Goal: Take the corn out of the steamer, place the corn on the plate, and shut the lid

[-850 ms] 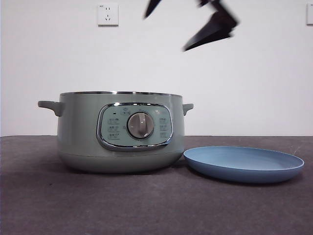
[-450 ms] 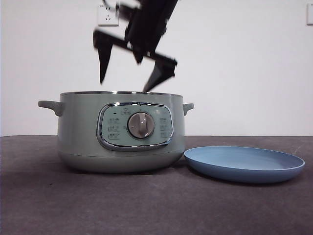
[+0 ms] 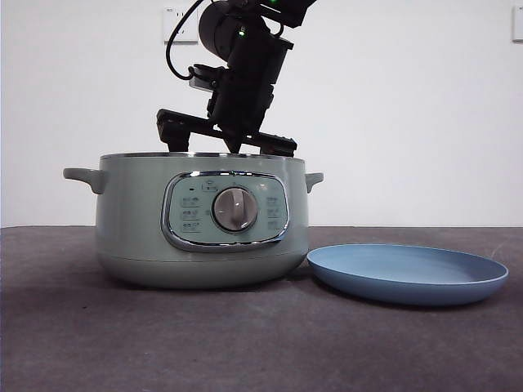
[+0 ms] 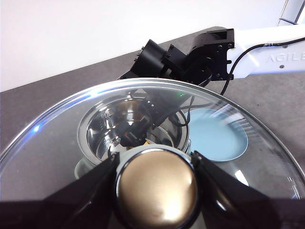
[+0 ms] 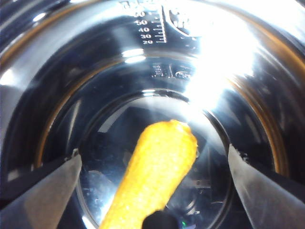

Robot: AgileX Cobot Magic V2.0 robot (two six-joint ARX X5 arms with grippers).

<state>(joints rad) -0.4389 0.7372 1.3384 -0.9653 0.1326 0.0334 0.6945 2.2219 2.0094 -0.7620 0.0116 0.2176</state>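
The steamer (image 3: 200, 220) is seen standing on the desk (image 3: 245, 343) at the left, uncovered. The right gripper (image 5: 155, 164) is lowered into it with jaws spread wide on either side of the corn (image 5: 155, 176), which lies on the shiny bottom. The plate (image 3: 407, 273) is set just beside the steamer on the right. The lid (image 4: 57, 143) is held aloft by its knob (image 4: 156, 188) in the left gripper (image 4: 155, 191).

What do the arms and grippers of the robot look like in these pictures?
The right arm is a white tube marked AGILEX with black cables and a black wrist block. The right gripper has flat black pointed jaws. The left gripper has black jaws too.
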